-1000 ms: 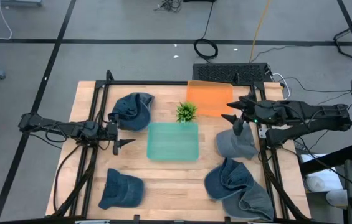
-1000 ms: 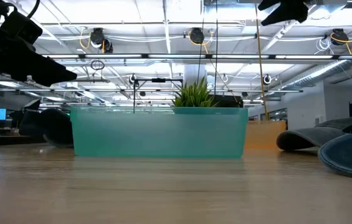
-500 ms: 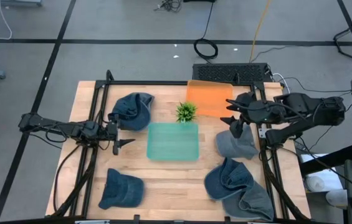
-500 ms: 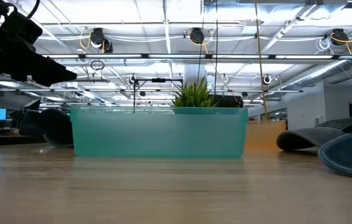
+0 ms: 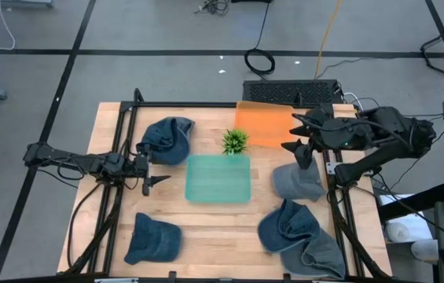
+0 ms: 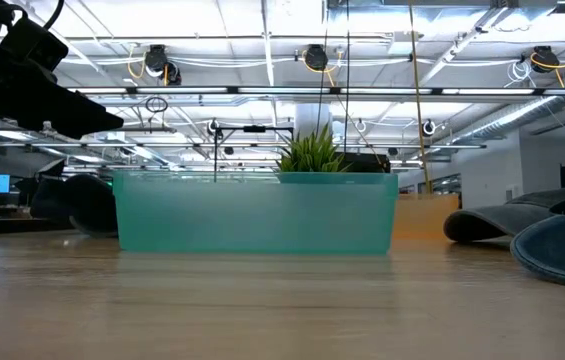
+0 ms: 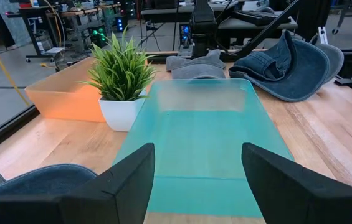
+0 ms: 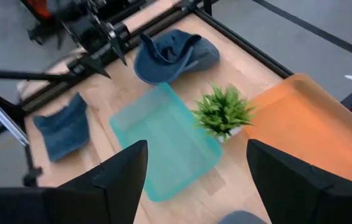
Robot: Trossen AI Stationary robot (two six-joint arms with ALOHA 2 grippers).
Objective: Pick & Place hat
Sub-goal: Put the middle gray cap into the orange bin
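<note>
Overhead, the right gripper point(image 5: 301, 149) hung with its fingers spread, empty, above the far edge of a grey hat point(image 5: 297, 182) lying on the right side of the wooden surface point(image 5: 206, 228). Just beyond it sat an orange tray point(image 5: 264, 124), and beside that a small potted plant point(image 5: 235, 142). A teal bin point(image 5: 218, 178) occupied the middle of the surface. The left gripper point(image 5: 155, 170) waited at the left side with its fingers apart, holding nothing, pointing toward the teal bin. A blue denim hat point(image 5: 166, 140) lay at the far left, another blue hat point(image 5: 153, 238) at the near left, and a heap of blue hats point(image 5: 299, 235) at the near right.
</note>
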